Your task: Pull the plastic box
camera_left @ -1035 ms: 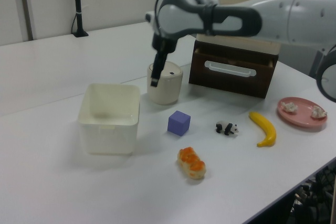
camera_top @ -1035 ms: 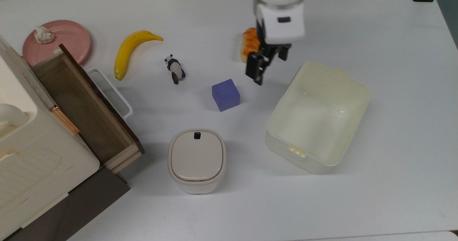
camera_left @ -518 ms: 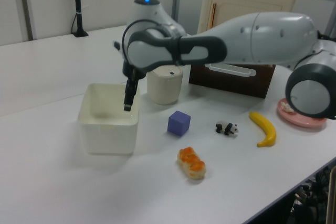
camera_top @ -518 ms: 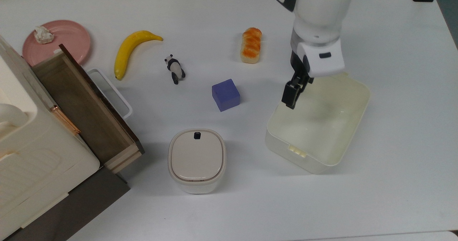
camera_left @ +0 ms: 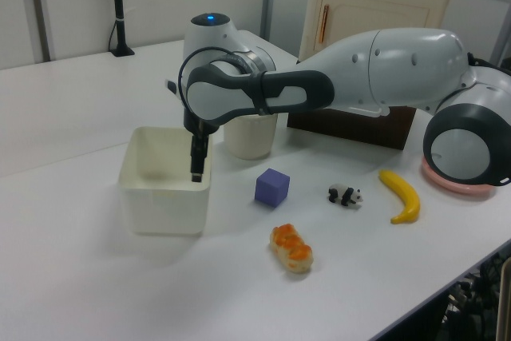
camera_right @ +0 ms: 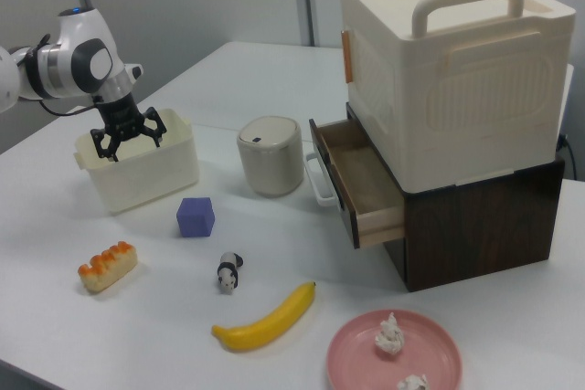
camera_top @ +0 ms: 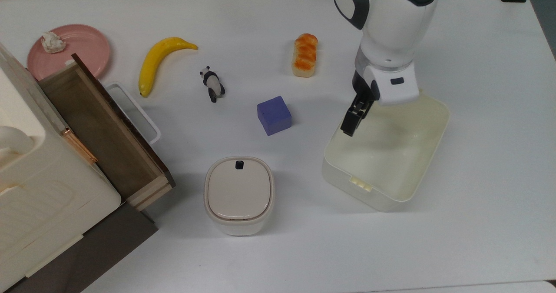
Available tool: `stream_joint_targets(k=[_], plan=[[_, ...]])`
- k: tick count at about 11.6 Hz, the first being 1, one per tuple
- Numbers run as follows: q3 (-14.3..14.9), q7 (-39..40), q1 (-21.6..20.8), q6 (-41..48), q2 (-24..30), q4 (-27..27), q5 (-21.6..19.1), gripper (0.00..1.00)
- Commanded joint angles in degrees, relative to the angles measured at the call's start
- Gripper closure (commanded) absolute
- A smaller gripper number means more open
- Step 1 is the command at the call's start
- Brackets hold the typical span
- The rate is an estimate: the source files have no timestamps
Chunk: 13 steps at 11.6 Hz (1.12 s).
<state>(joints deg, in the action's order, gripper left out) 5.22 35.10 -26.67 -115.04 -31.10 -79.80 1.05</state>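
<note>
Spread fingers [camera_right: 126,137] lined up along the plastic box [camera_top: 386,154] rim (nothing clamped); bare white worktop [camera_top: 486,175] beyond, toward the top view's right edge.

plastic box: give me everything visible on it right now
The plastic box is a large cream-white, slightly translucent rectangular tub with rounded corners, lidless and empty, upright on the white table. A small latch tab sits on its near wall in the top view. It lies skewed to the table edges, right of the purple cube in the top view. The claw, open in the right view, is at the rim on the cube's side; contact cannot be confirmed.
</note>
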Motion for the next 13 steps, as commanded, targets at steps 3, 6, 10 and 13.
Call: stream_joint_targets(k=[3,6,10,13], plan=[[4.1,6.2,-1.02,11.13,2.0,-0.01,-0.08,0.0],[6.21,10.42,-1.02,16.15,4.55,-0.8,-1.57,0.0],[6.21,1.23,-0.93,11.01,5.34,-0.19,-3.95,0.0],[5.94,-4.21,0.73,11.24,11.91,-1.32,-4.39,0.0]])
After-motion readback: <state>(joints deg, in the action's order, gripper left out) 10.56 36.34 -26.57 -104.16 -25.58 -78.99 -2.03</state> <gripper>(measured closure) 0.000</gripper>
